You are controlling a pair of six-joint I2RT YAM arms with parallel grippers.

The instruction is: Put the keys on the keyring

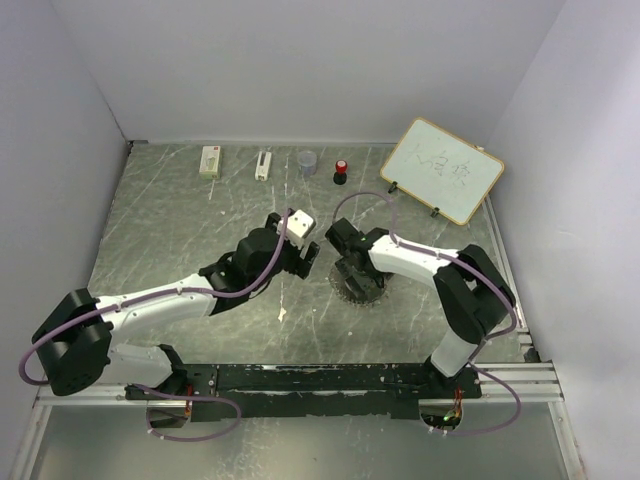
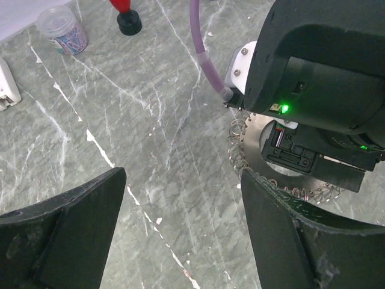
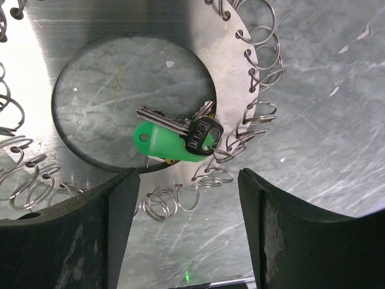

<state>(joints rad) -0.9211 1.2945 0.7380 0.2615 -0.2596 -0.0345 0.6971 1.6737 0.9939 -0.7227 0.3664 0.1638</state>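
so the right claw point(image 3: 185, 198) hangs partly open over the keys point(image 3: 174, 141) lying at the inner edge of the keyring point(image 3: 228, 72), probably lining up a grab, while the left claw point(image 2: 183, 201) sits wide open and empty beside it

The right claw point(image 1: 347, 264) hangs over the keyring point(image 1: 357, 293) on the worktop point(image 1: 180, 220). The left claw point(image 1: 305, 258) sits just beside them.

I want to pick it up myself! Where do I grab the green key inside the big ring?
Pinch the green key across its long edges at the end with the small hole, coming straight down: it lies flat in the hole of the keyring, and a black key head overlaps its other end.
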